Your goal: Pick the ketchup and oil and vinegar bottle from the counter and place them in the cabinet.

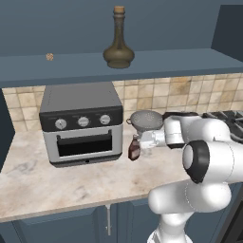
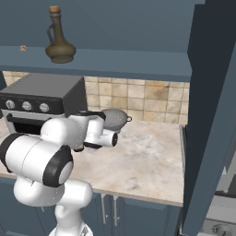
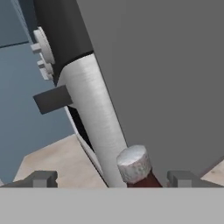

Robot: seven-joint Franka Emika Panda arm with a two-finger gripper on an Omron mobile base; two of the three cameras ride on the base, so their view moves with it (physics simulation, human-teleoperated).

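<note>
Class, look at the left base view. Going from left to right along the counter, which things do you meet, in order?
Toaster oven → ketchup → gripper → stove. The colander overlaps the ketchup's span, so it is left out.

oil and vinegar bottle (image 1: 118, 45) in cabinet (image 1: 156, 64) — ketchup (image 1: 134, 150) on counter (image 1: 57, 182)

No legible text, labels, brands or numbers anywhere.

So the arm's hand (image 2: 110, 138) is reaching out low over the beige counter (image 2: 147, 161), colander (image 2: 115, 118) just behind it. Toaster oven (image 2: 39, 99) off to its left, olive flask (image 2: 58, 39) up above on the cabinet shelf (image 2: 115, 68).
</note>
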